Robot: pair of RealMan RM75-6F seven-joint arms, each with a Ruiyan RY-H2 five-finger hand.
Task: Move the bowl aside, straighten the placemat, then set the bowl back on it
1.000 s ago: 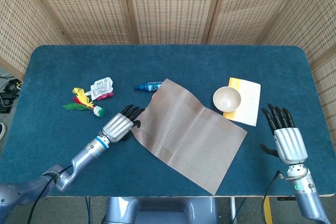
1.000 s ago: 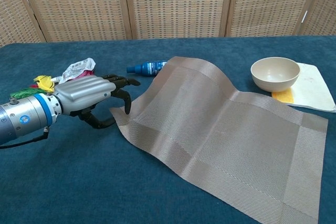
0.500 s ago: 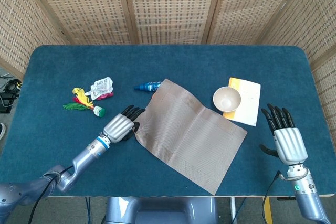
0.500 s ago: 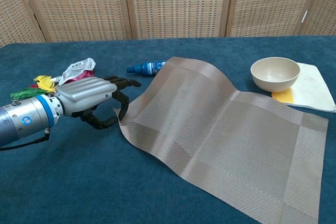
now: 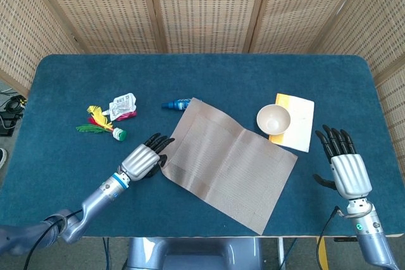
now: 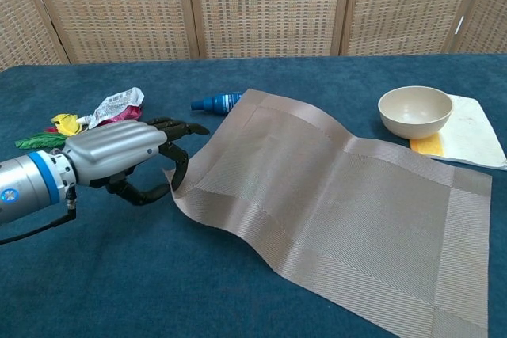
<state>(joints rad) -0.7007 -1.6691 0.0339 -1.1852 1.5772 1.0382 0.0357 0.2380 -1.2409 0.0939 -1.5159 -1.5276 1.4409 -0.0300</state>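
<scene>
- The table (image 5: 202,74) I am working at is covered in dark blue cloth, with woven screens behind it.
- The placemat (image 5: 228,162), tan and woven, lies near the middle of the table but skewed: its long axis runs diagonally from the far left down toward the near right edge. In the chest view its left corner is lifted off the cloth and a ripple crosses it.
- My left hand (image 5: 144,158) is at that lifted left corner, fingers (image 6: 181,165) curled around the mat's edge; it looks like a pinch on the corner, though I cannot see the contact fully. This hand is clearly the nearer one to the placemat.
- My right hand (image 5: 345,167) rests well off to the right of the mat, fingers spread and holding nothing.
- The bowl (image 5: 273,119), cream and empty, is already off the mat, standing just beyond its far right edge on a white and yellow cloth (image 5: 299,118).
- A small blue bottle (image 5: 176,104) lies just beside the mat's far left corner.
- A crumpled wrapper (image 5: 123,105) and a feathered shuttlecock (image 5: 101,124) sit further left, apart from the mat.
- My judgement: squaring the mat means swinging this left corner around, clear of the bottle.
</scene>
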